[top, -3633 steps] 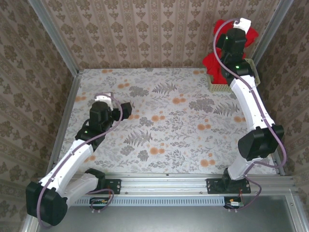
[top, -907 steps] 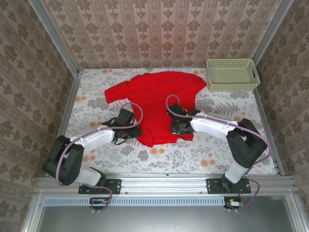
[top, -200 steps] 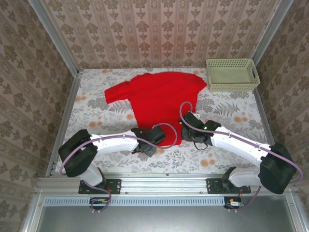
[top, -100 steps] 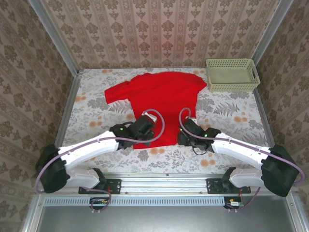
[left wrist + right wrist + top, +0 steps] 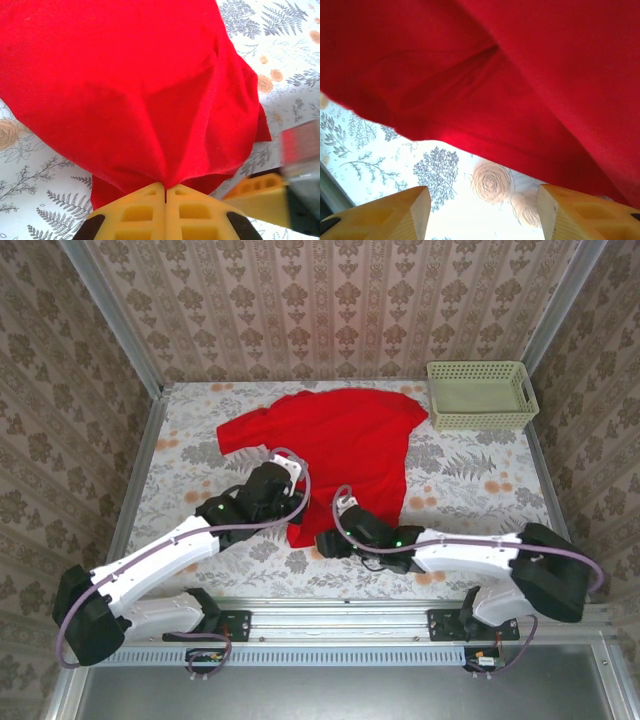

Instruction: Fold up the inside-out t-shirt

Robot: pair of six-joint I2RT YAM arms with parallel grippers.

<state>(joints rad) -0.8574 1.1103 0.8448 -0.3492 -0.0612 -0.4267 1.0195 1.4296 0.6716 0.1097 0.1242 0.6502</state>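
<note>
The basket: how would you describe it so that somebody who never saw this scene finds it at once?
Start from the floral table and go to its far right corner. There stands the basket, pale green, rectangular, with lattice walls, just right of the red t-shirt and the only container.

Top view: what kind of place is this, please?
Probably a robot test cell, not a home: metal frame rails, wallpapered panels around a table, and two arms bolted at its near edge.
</note>
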